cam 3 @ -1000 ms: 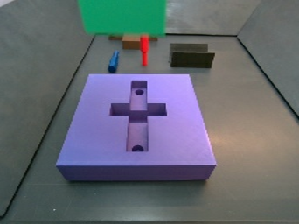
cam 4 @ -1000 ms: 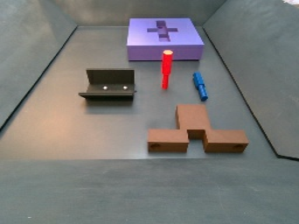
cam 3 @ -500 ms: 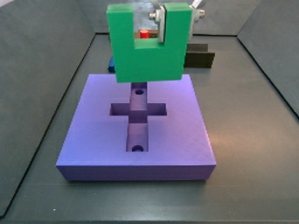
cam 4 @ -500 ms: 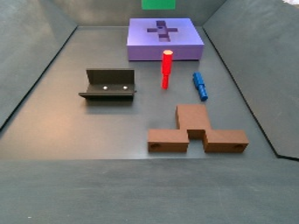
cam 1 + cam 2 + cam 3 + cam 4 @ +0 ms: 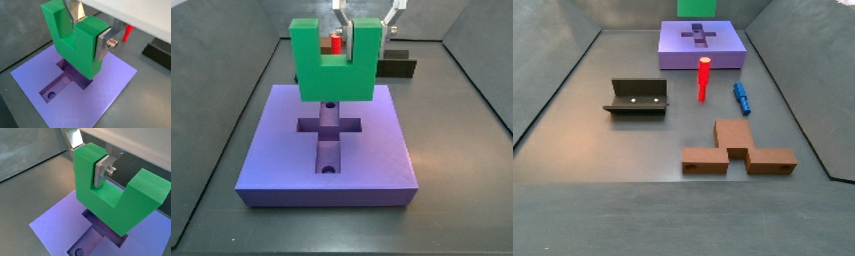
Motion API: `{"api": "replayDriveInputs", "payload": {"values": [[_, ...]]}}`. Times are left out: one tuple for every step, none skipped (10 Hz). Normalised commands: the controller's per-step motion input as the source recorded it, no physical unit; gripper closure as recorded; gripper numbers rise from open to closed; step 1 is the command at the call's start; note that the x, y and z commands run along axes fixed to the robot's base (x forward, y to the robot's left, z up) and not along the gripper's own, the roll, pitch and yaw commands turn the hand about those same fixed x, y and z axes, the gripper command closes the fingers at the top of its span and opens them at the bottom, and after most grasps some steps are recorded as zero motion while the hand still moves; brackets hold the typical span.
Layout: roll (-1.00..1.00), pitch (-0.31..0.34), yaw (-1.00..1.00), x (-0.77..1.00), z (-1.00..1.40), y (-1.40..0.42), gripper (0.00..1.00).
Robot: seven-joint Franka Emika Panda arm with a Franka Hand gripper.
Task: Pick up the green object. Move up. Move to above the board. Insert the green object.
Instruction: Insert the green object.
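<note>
Lowered closer to the board (image 5: 329,140) since before, green block (image 5: 331,62) clamped in the hand (image 5: 366,30), prongs up, above the cross-shaped recess (image 5: 327,125).

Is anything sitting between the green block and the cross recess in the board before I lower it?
Nothing visible. The gripper, above the board, is shut on one prong of the green object, which hangs apart from the slab. In both wrist views the cross-shaped recess below it looks empty. The red peg and blue peg lie off the board.
</note>
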Motion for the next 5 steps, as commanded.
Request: {"api": "replayDriveInputs", "payload": {"values": [[-0.12, -0.143, -0.06, 0.0, -0.14, 0.0, 1.0], [0.0, -0.107, 0.01, 0.02, -0.24, 0.0, 1.0], [0.13, -0.094, 0.33, 0.0, -0.2, 0.0, 1.0], [0.18, -0.124, 0.37, -0.05, -0.2, 0.0, 1.0], [0.21, -0.119, 0.33, -0.05, -0.17, 0.0, 1.0]]}}
